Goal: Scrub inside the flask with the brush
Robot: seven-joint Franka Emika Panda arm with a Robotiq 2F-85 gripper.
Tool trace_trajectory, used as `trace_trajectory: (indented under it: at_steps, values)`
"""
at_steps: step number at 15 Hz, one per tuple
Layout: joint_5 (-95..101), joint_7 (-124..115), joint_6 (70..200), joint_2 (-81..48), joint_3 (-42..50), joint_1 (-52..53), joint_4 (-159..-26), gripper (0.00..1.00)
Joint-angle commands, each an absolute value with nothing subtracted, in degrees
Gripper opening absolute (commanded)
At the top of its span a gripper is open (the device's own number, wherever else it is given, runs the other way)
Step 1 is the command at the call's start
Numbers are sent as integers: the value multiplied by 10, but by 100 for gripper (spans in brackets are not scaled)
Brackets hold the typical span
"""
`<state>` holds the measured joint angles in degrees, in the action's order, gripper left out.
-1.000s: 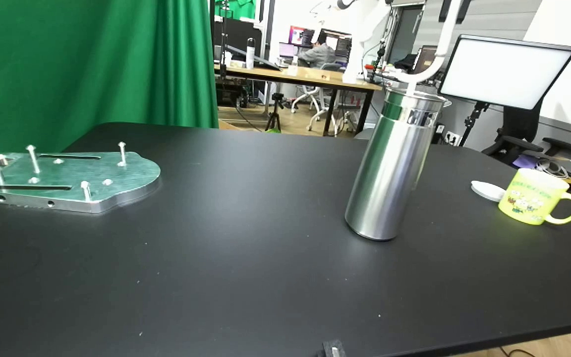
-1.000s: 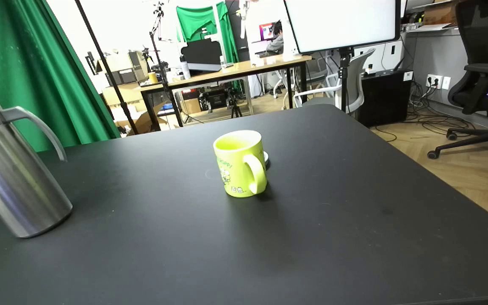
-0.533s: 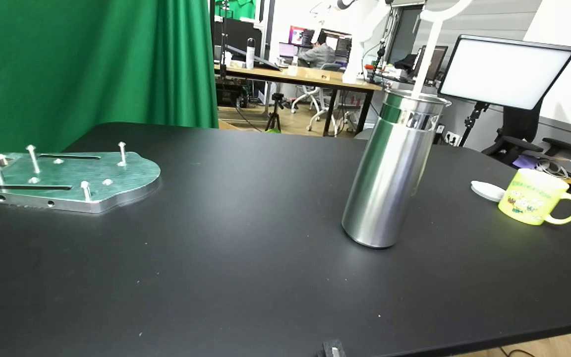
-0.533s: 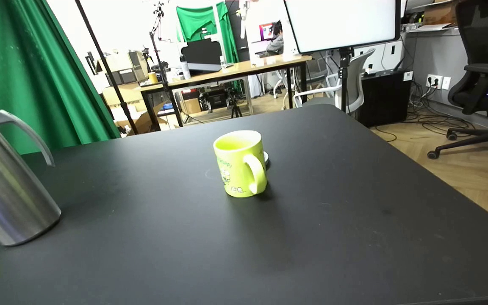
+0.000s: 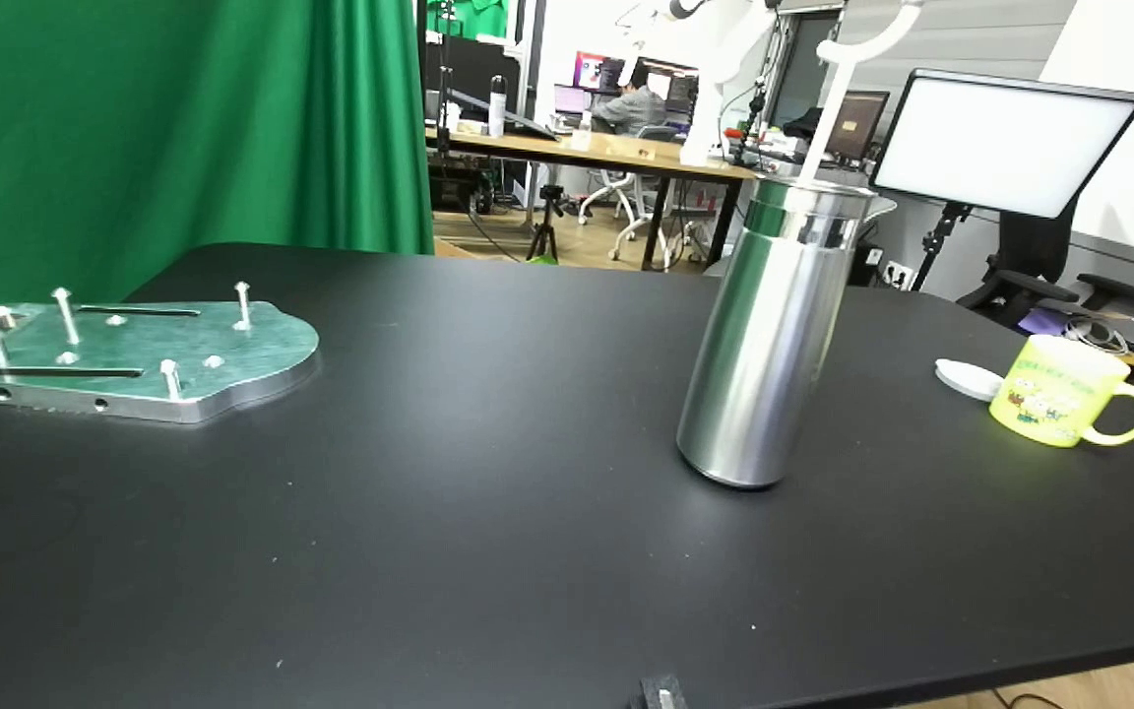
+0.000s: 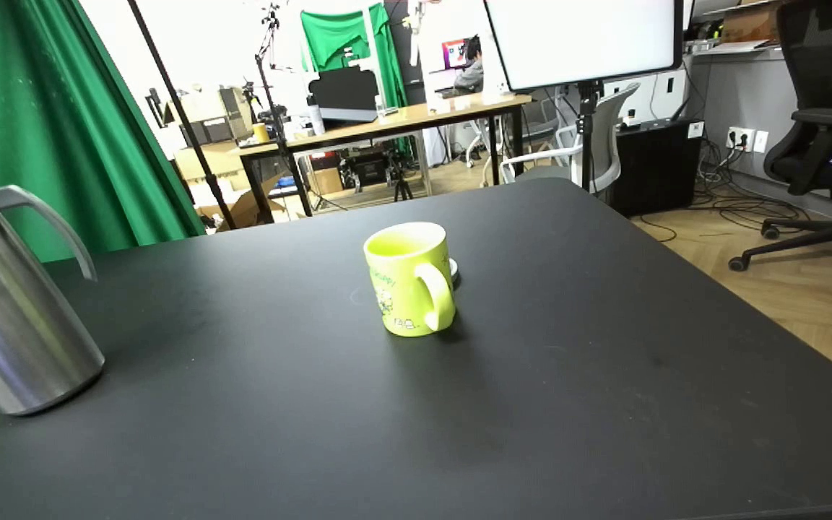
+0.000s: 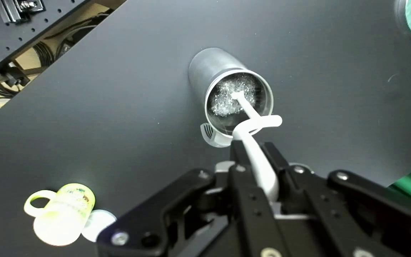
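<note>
The flask, a tall steel cylinder with a handle, stands on the black table in both exterior views (image 5: pixel 764 364) (image 6: pixel 19 325) and in the wrist view (image 7: pixel 209 64). A white brush with a bent handle (image 7: pixel 243 130) reaches into its open mouth; the shaft also shows above the rim in an exterior view (image 5: pixel 828 123). Clear bristles (image 7: pixel 227 96) are visible inside the flask. My gripper (image 7: pixel 253 146) is shut on the brush handle, with the fingers on both sides of it, above and beside the flask's rim. The gripper is out of both exterior views.
A yellow-green mug (image 5: pixel 1059 389) (image 6: pixel 405 289) (image 7: pixel 64 216) stands on the table, with a white round disc (image 5: pixel 968 379) (image 7: pixel 98 223) beside it. A metal plate with upright bolts (image 5: pixel 134 345) lies near the green curtain. A table edge and gap (image 7: pixel 84 34) show in the wrist view.
The brush has risen out of the flask since one second ago, then dropped back slightly in the last half second. The flask has slid a little, leftward in both exterior views.
</note>
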<state>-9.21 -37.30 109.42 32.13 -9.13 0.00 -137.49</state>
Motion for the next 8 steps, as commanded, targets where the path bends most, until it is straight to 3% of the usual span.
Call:
trace_trajectory:
  at_steps: [1,8]
  values:
    - [-108,-362,1127,257,-86,-5,-1363,4]
    - [-101,-376,1156,151,-88,3,-1353,4]
